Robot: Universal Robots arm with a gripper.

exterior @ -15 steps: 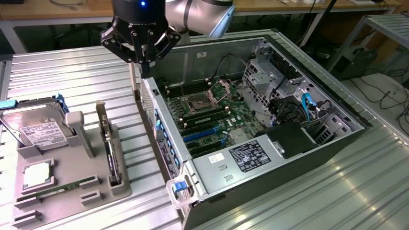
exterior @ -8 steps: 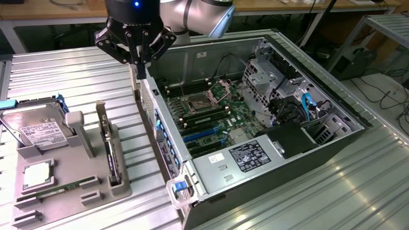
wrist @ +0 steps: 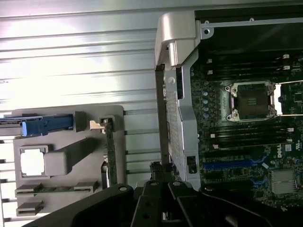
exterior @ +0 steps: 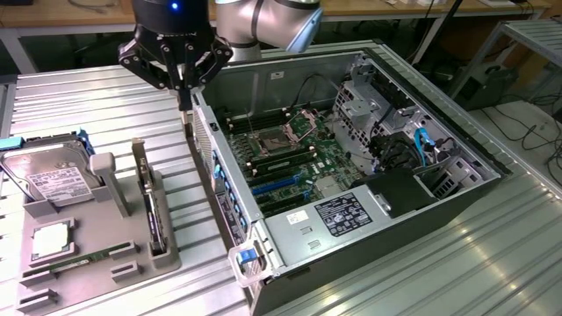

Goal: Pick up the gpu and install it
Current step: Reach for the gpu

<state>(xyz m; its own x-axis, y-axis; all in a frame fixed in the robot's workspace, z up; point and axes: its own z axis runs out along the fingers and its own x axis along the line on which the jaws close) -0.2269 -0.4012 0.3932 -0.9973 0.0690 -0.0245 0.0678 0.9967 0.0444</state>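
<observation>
The gpu (exterior: 154, 209) stands on edge in a slot of the grey holder tray (exterior: 167, 263), its silver bracket (exterior: 138, 158) at the far end. In the wrist view the gpu (wrist: 109, 151) shows as a thin green edge. My gripper (exterior: 185, 113) hangs shut with nothing between its fingers, above the table between the tray and the open computer case (exterior: 369, 217). It is a little beyond the gpu's bracket end and close to the case's rear wall. In the wrist view the closed fingers (wrist: 161, 113) show at the lower end of that wall.
The tray also carries a silver hard drive (exterior: 51, 176), a square processor (exterior: 51, 240) and a narrow memory stick (exterior: 81, 259). Inside the case lie the motherboard with blue card slots (exterior: 276, 185), a processor socket (exterior: 268, 141) and a silver power supply (exterior: 399, 191).
</observation>
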